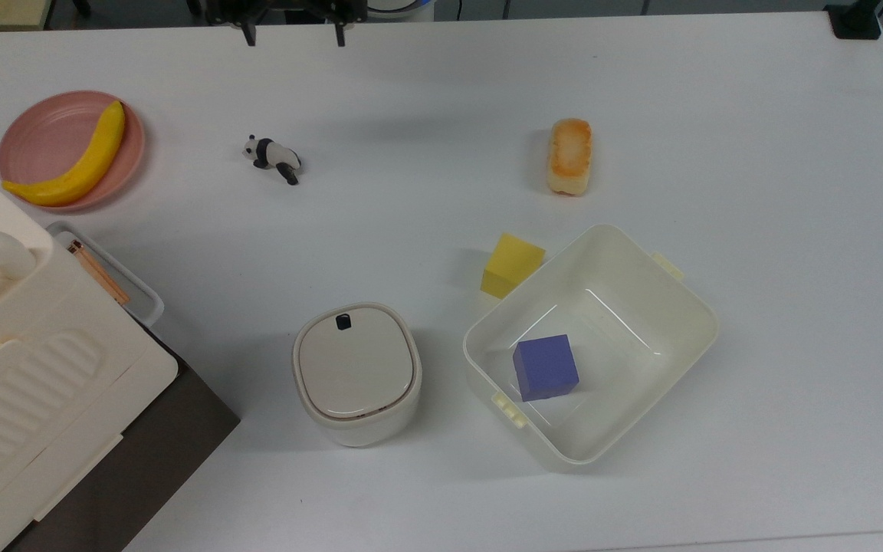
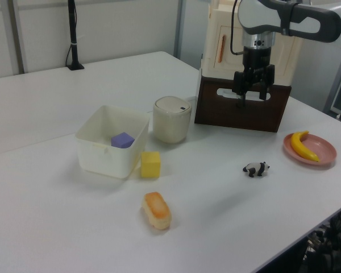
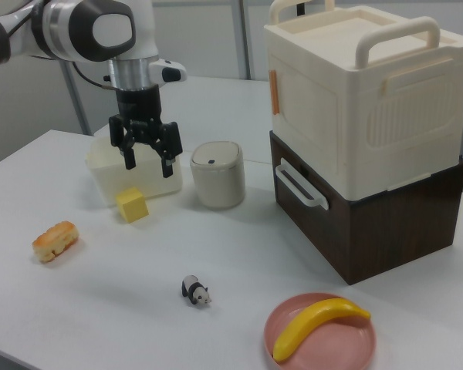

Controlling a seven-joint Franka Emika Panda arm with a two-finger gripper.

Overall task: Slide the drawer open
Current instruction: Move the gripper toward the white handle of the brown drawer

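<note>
The drawer (image 3: 386, 223) is a dark brown wooden box under a cream ribbed box, with a white loop handle (image 3: 299, 185) on its front panel, which sits flush. Its dark corner (image 1: 158, 452) shows at the top view's lower left, and its front (image 2: 216, 111) faces the left view. My gripper (image 3: 148, 162) hangs open in the air, well to the right view's left of the drawer, with nothing between its fingers. The gripper (image 1: 293, 34) is at the top view's upper edge. In the left view the gripper (image 2: 253, 96) overlaps the drawer front.
A cream ribbed box (image 3: 355, 85) sits on the drawer. On the table are a lidded bin (image 1: 356, 372), a cream tub (image 1: 687, 299) holding a purple cube (image 1: 545, 366), a yellow cube (image 1: 512, 264), bread (image 1: 569, 156), a panda (image 1: 273, 156) and a banana on a pink plate (image 1: 43, 134).
</note>
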